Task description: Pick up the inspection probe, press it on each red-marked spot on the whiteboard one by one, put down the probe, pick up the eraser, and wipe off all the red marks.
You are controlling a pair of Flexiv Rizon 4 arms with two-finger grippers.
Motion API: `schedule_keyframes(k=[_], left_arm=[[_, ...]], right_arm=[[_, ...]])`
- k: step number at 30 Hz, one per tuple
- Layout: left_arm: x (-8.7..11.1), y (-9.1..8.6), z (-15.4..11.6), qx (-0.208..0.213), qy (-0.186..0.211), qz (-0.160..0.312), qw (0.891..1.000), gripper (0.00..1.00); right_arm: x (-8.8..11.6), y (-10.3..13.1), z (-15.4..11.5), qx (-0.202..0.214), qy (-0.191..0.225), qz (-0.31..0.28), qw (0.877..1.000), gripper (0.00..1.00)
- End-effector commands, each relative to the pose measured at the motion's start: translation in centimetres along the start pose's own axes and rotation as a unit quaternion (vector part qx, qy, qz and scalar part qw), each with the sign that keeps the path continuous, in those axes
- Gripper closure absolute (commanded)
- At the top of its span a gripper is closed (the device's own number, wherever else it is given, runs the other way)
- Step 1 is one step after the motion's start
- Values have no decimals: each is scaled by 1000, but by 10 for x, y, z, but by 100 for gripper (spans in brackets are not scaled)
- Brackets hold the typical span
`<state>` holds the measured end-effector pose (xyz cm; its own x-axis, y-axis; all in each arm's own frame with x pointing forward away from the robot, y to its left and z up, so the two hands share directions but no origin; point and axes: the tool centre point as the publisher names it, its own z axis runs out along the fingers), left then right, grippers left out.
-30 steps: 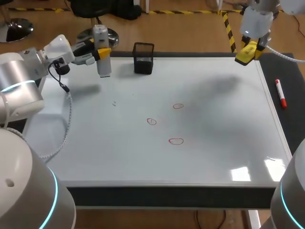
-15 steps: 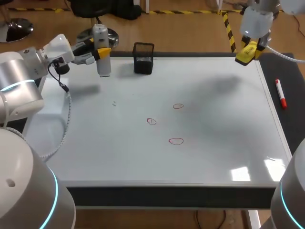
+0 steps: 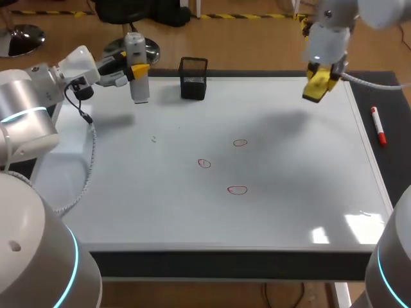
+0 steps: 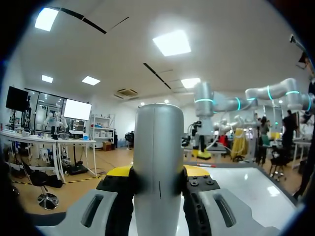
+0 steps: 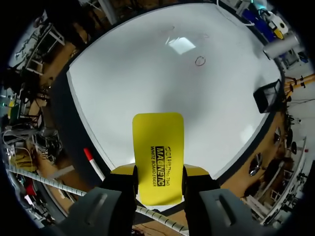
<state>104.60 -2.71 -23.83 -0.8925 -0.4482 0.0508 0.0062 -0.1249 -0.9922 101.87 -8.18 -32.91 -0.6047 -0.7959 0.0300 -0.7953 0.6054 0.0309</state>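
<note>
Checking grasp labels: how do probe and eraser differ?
The probe is a grey cylinder, the eraser a flat yellow block. The left hand holds the probe upright at the board's far left; the right hand holds the eraser over its far right. Both are gripped, clear of the red marks.

The head camera sits high behind the robot, looking down and forward over the whole whiteboard (image 3: 289,212) and the worktop's (image 3: 225,264) near edge from a middling distance. The left wrist camera rides just behind the left tool (image 4: 157,173) and faces level across the room. The probe (image 4: 158,142) stands very close and fills the middle, and only a corner of whiteboard shows ahead. The right wrist camera sits behind the right tool (image 5: 158,170), raised above the board's far edge, looking steeply down past the eraser (image 5: 158,152) at nearly the entire board. It shares the red marks (image 5: 200,60) with the head view.
</note>
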Motion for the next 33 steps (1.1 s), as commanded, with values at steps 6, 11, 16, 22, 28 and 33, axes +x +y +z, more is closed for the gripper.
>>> schedule_keyframes(k=[6,11,16,22,28,33], left_arm=[[0,-1,1,0,-2,0,1000,100],[0,-1,1,0,-2,0,1000,100],[0,-1,1,0,-2,0,1000,100],[0,-1,1,0,-2,0,1000,100],[0,-1,1,0,-2,0,1000,100],[0,-1,1,0,-2,0,1000,100]], right_arm=[[-31,68,-5,12,-9,-77,997,100],[-53,109,-8,1,-21,-118,993,100],[-74,150,-4,-11,-19,-167,986,100],[-92,191,3,-8,-3,-220,975,100],[-107,226,7,-7,0,-256,967,100],[-117,250,15,-9,-4,-268,963,100]])
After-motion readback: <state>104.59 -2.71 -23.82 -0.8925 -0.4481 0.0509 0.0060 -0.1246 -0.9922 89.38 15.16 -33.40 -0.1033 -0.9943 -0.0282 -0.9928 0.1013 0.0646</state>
